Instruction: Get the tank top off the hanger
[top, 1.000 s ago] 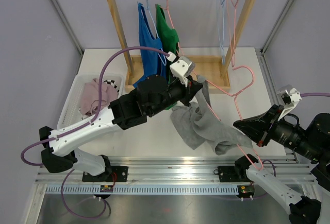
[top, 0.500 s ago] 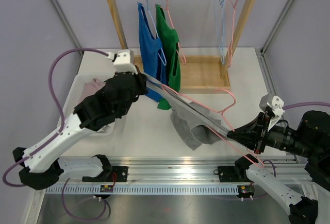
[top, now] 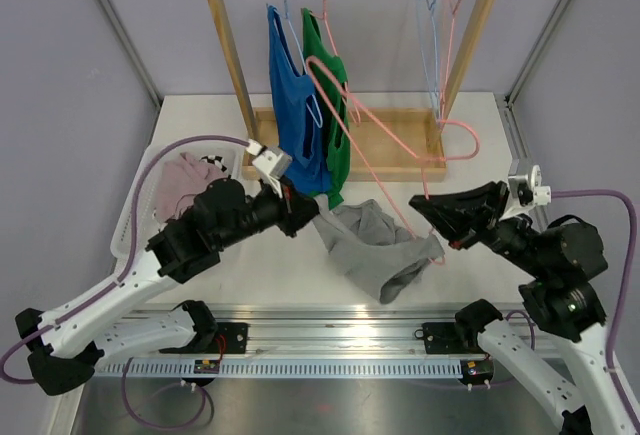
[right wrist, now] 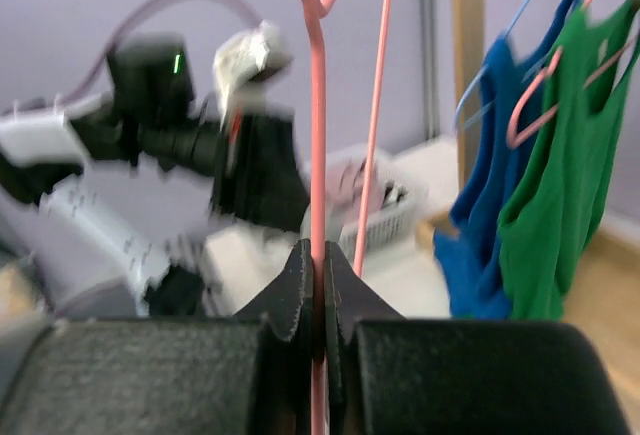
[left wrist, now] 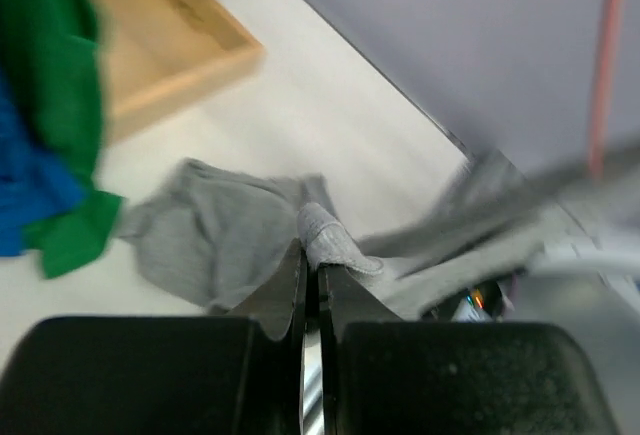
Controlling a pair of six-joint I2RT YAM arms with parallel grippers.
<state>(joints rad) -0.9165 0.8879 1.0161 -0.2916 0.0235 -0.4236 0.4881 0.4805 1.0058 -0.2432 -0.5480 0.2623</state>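
Right gripper [right wrist: 318, 255] jaws pinched on pink hanger [right wrist: 317, 115], wire upright. Blue top [right wrist: 495, 215], green top [right wrist: 560, 185] hanging beyond. Left arm [right wrist: 160, 125] blurred. Basket [right wrist: 375, 205] behind hanger.

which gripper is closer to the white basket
Left. The left gripper, shut on the grey tank top, sits just right of the basket; the right gripper, clamping the pink hanger, is farther right.

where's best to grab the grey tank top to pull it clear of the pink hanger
Grip the raised fold at the left edge of the grey tank top, coming low from the left, where the left gripper is shut on it. It is held up off the table there, so the lifted fold offers a bite; its right end crowds the pink hanger the right gripper holds.
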